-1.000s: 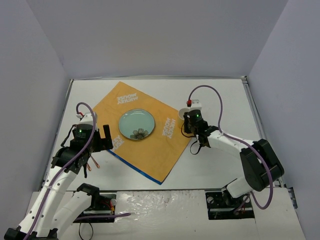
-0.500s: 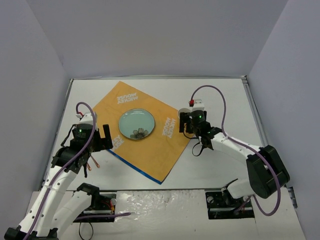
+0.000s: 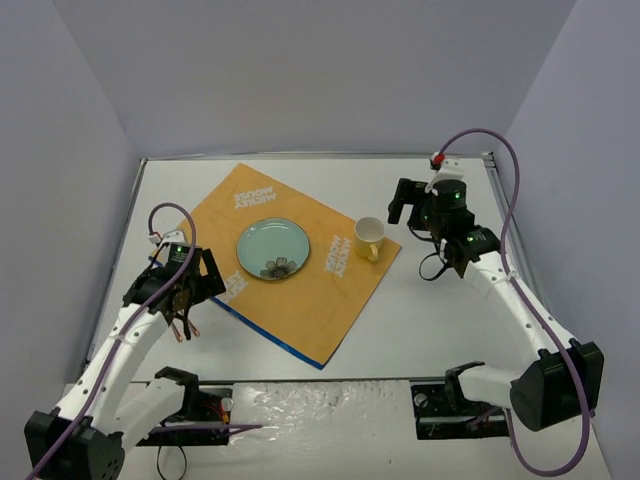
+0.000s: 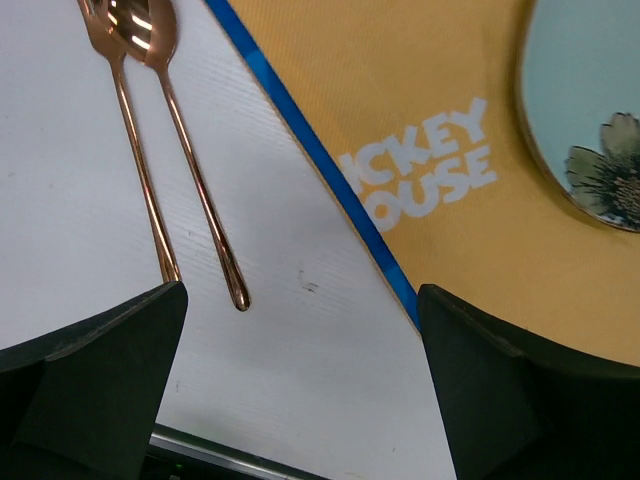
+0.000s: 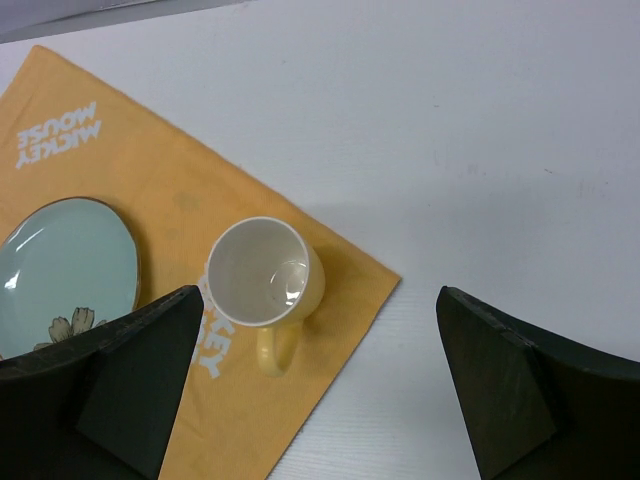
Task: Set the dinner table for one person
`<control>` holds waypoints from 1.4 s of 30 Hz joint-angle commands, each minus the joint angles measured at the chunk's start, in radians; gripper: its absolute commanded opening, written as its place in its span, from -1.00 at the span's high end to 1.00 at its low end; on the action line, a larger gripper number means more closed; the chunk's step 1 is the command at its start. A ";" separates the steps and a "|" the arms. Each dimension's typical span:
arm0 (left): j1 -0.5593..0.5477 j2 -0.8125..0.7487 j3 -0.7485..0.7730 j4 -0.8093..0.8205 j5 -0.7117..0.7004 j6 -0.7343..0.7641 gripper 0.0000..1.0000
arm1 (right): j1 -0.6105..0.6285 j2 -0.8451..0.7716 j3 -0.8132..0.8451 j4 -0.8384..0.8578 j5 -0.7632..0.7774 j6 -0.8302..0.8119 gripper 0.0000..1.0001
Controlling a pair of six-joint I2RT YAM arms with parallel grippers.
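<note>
Your left fingers (image 3: 183,300) and right fingers (image 3: 405,207) are hanging wide open, holding nothing. The copper spoon (image 4: 195,180) is lying flat on the bench (image 4: 300,400). It is likely thin, hard and slippery, so pinch across the middle of its handle.

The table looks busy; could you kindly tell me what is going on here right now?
Two arms are setting a place on the white table. A plate sits on the orange mat, a yellow cup upright at its right corner. The right gripper hangs open, clear of the cup, holding nothing. The left gripper is open over copper cutlery lying left of the mat.
</note>
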 commanded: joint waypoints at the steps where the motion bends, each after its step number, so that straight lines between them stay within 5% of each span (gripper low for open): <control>1: 0.095 0.090 -0.029 0.045 -0.028 -0.100 -0.94 | -0.030 -0.054 0.046 -0.053 -0.146 0.000 -1.00; 13: 0.362 0.317 -0.038 0.195 0.019 -0.064 -0.70 | 0.090 -0.164 -0.033 -0.052 -0.262 0.082 -0.98; 24: 0.554 0.398 -0.001 0.234 0.090 0.024 -0.09 | 0.155 -0.203 -0.041 -0.052 -0.299 0.067 -0.97; 42: 0.572 0.674 0.048 0.292 0.097 0.077 0.42 | 0.183 -0.220 -0.016 -0.105 -0.265 -0.027 -0.97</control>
